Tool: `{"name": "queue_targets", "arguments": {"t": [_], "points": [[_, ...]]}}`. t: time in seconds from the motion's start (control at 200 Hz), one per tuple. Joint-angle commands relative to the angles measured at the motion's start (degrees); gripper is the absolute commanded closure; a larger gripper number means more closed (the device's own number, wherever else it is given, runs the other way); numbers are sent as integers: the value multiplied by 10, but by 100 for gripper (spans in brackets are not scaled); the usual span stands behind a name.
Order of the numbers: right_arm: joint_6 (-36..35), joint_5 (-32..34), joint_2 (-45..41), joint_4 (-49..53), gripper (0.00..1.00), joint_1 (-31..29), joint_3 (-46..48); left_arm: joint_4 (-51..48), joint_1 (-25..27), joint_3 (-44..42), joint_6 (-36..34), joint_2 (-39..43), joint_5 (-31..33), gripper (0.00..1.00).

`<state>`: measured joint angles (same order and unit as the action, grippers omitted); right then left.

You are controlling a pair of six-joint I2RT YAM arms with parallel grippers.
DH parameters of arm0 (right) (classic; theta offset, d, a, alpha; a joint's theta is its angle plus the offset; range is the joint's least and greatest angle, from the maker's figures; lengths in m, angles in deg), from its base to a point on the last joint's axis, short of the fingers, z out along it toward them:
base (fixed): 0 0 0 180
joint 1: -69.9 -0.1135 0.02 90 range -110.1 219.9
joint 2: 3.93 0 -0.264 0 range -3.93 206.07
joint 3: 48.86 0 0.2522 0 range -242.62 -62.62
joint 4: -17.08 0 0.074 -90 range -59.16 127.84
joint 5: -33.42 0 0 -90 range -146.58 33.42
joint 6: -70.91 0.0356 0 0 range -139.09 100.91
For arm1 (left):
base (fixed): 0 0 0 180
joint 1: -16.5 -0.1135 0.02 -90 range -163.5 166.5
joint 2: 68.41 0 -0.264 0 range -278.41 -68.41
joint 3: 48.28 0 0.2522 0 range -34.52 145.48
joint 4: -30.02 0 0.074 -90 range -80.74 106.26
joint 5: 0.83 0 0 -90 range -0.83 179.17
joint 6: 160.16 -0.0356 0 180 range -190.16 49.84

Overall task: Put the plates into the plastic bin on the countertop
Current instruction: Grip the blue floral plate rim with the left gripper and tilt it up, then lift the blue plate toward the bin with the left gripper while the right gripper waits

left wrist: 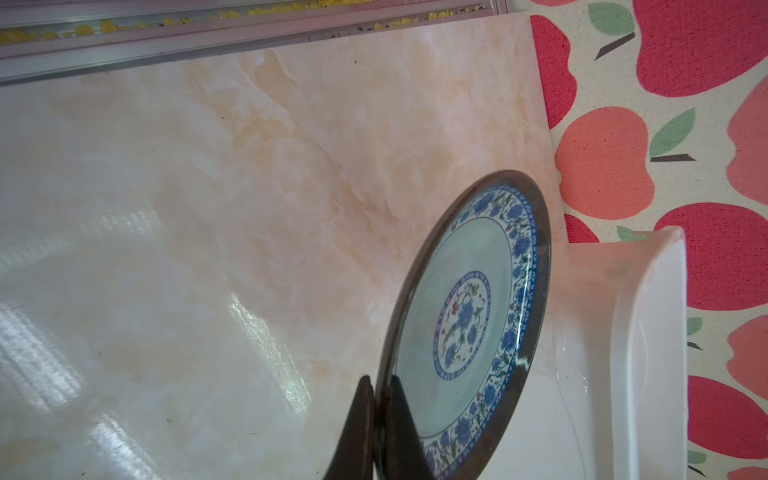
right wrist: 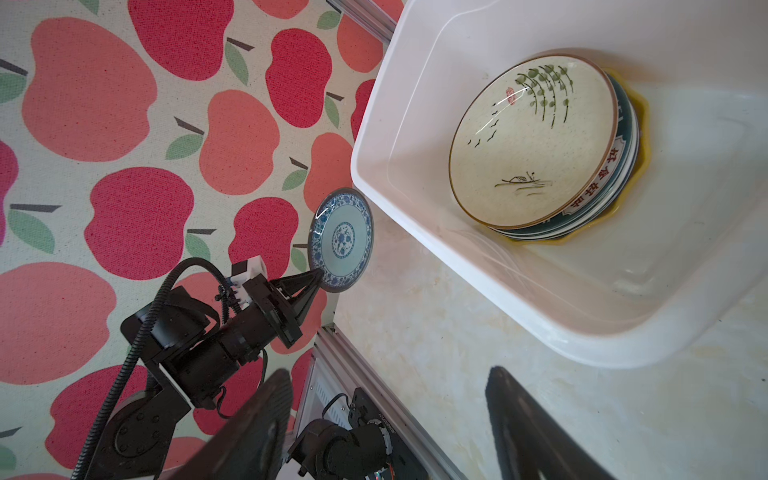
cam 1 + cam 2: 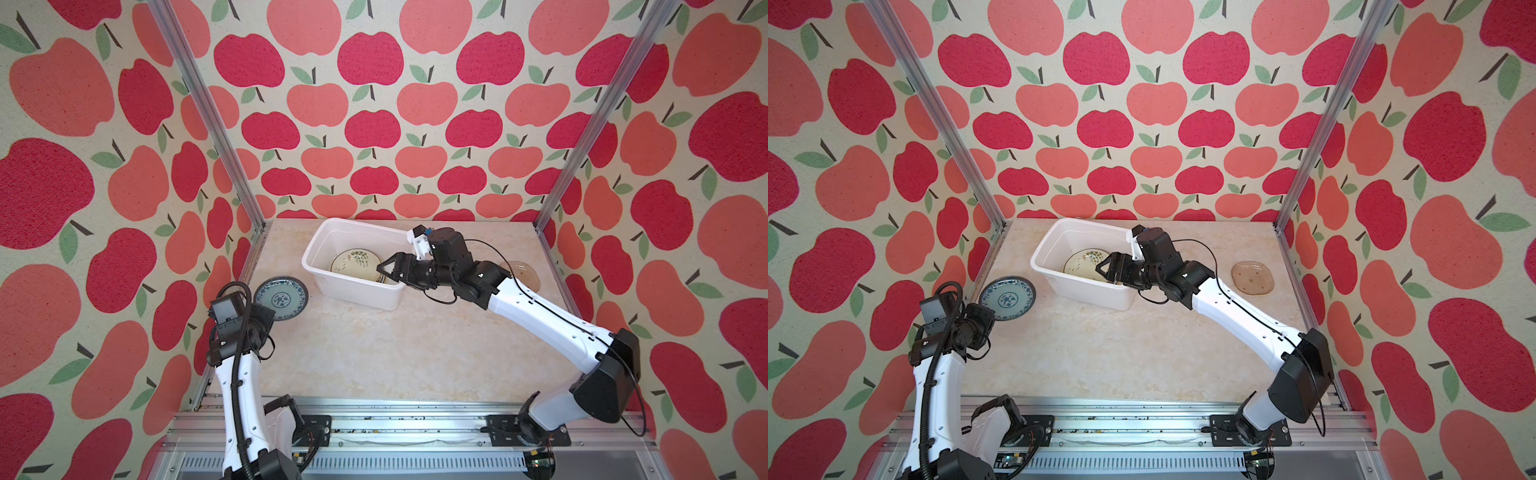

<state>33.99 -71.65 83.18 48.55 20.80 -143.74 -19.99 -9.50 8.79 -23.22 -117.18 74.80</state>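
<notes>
Claw left [image 2: 318,273] grips blue plate [image 2: 341,239] | lettered plate [image 2: 592,192]: red characters, unreadable

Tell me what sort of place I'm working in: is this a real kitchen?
Likely a staged robot test cell, not a kitchen: apple-print fabric walls hung on aluminium posts, a marble-look countertop, and a mounting rail along the front.

Beige marble-look table [image 3: 395,345]: middle, front bare.
White rectangular plastic bin [image 3: 357,293], rear centre: top open, walls bar side entry.
Stacked plates [image 3: 355,261] inside fill middle; right floor bare.
Right gripper [image 3: 379,272], jaws apart, occupies bin's near right corner.
Blue-and-white floral plate [image 3: 281,296] in left gripper [image 1: 379,380] crowds left edge.
Brown glass plate [image 3: 1253,277]: right rear, apart.
</notes>
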Motion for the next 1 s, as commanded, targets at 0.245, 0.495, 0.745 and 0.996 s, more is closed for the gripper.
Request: {"name": "queue_targets", "arguments": {"t": [0.245, 0.495, 0.745, 0.996], "points": [[-37, -56, -15, 45, 24, 17, -69, -16, 38, 98, 37, 2, -60, 100], [-58, -141, -8, 94, 24, 81, -123, -37, 94, 178, 19, -19, -59, 100], [-47, -209, -4, 87, 26, 116, -121, -35, 173, 222, 0, -59, -117, 100], [-79, -243, 6, 139, 29, 129, -128, -40, 246, 259, -26, -107, -182, 100]]}}
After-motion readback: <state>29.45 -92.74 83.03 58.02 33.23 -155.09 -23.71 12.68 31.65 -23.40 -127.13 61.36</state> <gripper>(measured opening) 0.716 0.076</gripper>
